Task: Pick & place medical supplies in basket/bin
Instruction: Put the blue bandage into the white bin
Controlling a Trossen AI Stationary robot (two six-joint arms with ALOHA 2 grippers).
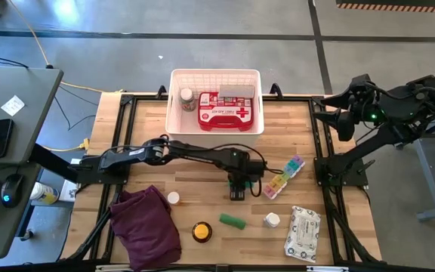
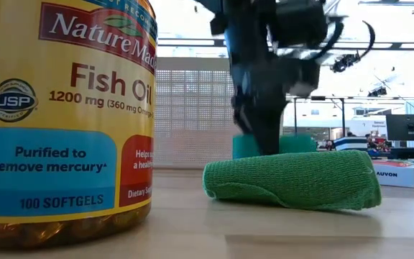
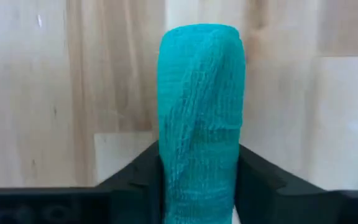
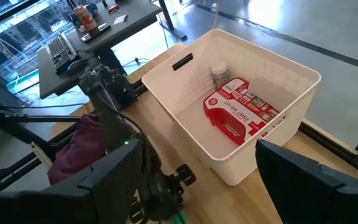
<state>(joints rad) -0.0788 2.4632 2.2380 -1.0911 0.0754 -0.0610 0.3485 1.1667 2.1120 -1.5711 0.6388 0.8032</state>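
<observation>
**Left fingers closed around a green roll at mid-table**

The white basket (image 1: 174, 102) sat at the far edge of the table, and in it lay the red first-aid case (image 1: 227, 113) with a small bottle (image 1: 186, 99) beside it. The purple cloth (image 1: 146, 225) was heaped at the near left corner. My right arm waited off the right side of the table, its gripper (image 4: 197, 180) held high with the fingers spread wide and nothing between them. The white wipes pack (image 1: 302, 233) lay near the front right, and the rainbow pill organiser (image 1: 284, 177) just beside my left gripper (image 1: 238, 189), which was just above the boards at the table's middle. In my left wrist view both dark fingers (image 3: 135, 180) pressed against the sides of a green roll (image 3: 201, 118), part-closed on it. A second green roll (image 1: 232, 221) lay nearer the front, between the fish oil bottle (image 1: 201, 232) and a white bottle (image 1: 271, 220). Another small white bottle (image 1: 173, 198) stood by the cloth.
</observation>
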